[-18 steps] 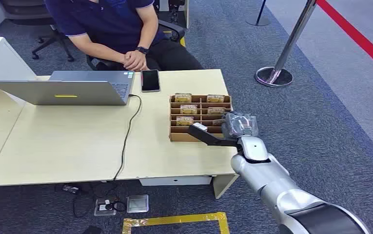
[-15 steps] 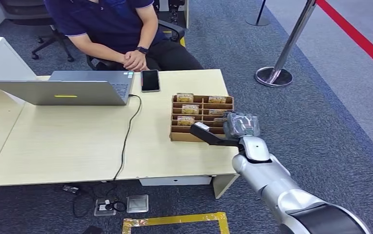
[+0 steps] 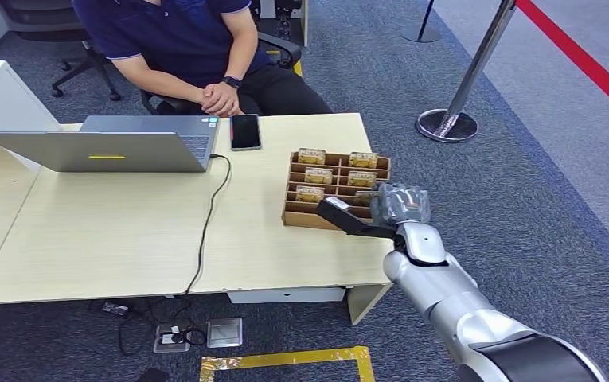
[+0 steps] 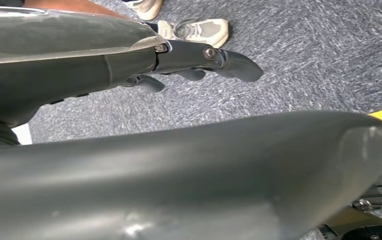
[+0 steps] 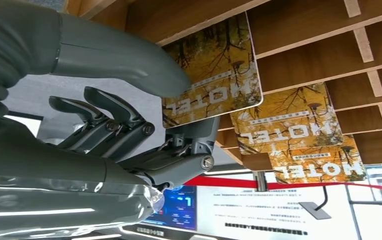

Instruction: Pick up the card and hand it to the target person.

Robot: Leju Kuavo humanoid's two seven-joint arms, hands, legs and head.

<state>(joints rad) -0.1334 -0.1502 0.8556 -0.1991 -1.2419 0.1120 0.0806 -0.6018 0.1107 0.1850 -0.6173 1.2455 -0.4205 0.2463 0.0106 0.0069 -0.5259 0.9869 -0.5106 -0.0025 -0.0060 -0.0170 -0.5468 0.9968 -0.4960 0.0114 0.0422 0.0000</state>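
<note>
A pale wooden worktop (image 3: 126,231) stands on grey carpet, with one open grey laptop (image 3: 102,147), one black phone (image 3: 245,131) and one brown slotted wooden card rack (image 3: 301,213). A seated person in a dark blue shirt (image 3: 173,40) waits behind it. In the head view five yellow hotel cards show in the rack; the right wrist view shows three. There the right hand (image 5: 129,115) pinches the nearest yellow hotel card (image 5: 213,75) between thumb and fingers, the card at the rack's near right corner. Compared with the earlier frames, the rack has slid a little to the right and turned. The left hand (image 4: 198,62) hangs over the carpet, its fingers mostly hidden; I cannot tell how far it is open.
</note>
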